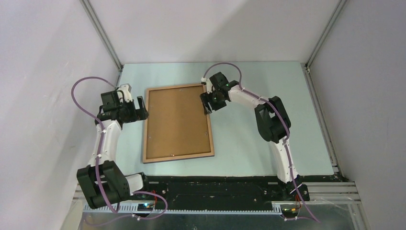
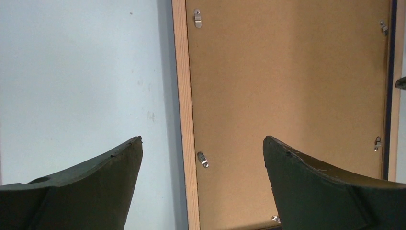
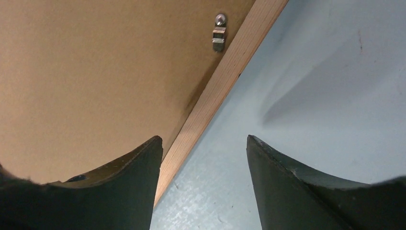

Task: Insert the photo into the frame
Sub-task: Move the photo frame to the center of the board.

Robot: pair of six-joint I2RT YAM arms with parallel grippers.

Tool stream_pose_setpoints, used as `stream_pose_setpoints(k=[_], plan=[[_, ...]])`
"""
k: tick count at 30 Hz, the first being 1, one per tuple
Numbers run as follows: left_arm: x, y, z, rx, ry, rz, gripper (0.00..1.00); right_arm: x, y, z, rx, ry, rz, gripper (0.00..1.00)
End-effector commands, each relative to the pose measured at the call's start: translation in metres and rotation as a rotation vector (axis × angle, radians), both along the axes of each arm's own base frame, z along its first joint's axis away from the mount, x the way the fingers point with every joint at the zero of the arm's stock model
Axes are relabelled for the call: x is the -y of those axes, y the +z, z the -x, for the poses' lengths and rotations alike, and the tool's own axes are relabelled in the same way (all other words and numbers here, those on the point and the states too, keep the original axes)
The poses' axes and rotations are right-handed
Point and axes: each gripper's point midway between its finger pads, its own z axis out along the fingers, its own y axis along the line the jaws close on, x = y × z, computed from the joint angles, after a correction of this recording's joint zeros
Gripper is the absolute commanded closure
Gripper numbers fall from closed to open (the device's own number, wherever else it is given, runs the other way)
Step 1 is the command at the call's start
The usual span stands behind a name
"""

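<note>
Left jaws wide, right jaws parted, both pairs empty, one frame, one backing board inside

Face down before me on the left half of the table, the frame lies flat, light-wood rails up, brown backing board clipped inside by metal clips, long sides running near to far.

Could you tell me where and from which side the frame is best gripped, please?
Probably a long wooden rail, from above, one finger outside over the table, one inside over the backing board: the frame lies flat, back up, so only its thin rim offers an edge. The open right gripper straddles one rail.
</note>
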Motion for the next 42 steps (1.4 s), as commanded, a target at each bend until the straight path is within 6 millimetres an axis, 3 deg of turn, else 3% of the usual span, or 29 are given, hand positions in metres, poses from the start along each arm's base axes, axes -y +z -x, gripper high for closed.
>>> stream_pose_setpoints(k=[1,11,16,21,34,42], plan=[[-0.003,0.011,0.000,0.048,-0.017,-0.046,0.00,-0.011,-0.001,-0.012,0.009,-0.040,-0.001,0.33],[-0.003,0.008,0.001,0.040,-0.011,-0.049,0.00,-0.019,-0.019,-0.015,-0.017,-0.069,0.021,0.50],[-0.006,0.002,0.001,0.022,-0.008,-0.058,0.00,-0.010,-0.026,-0.015,-0.028,-0.098,0.049,0.63],[-0.009,-0.005,0.001,-0.001,-0.002,-0.071,0.00,0.008,-0.024,-0.014,-0.019,-0.138,0.065,0.70],[-0.006,-0.016,-0.008,-0.042,-0.022,-0.044,0.00,0.059,-0.011,-0.009,0.036,-0.243,0.083,1.00],[0.014,-0.036,-0.024,-0.115,-0.089,-0.035,0.00,0.104,0.005,-0.008,0.028,-0.339,0.030,1.00]])
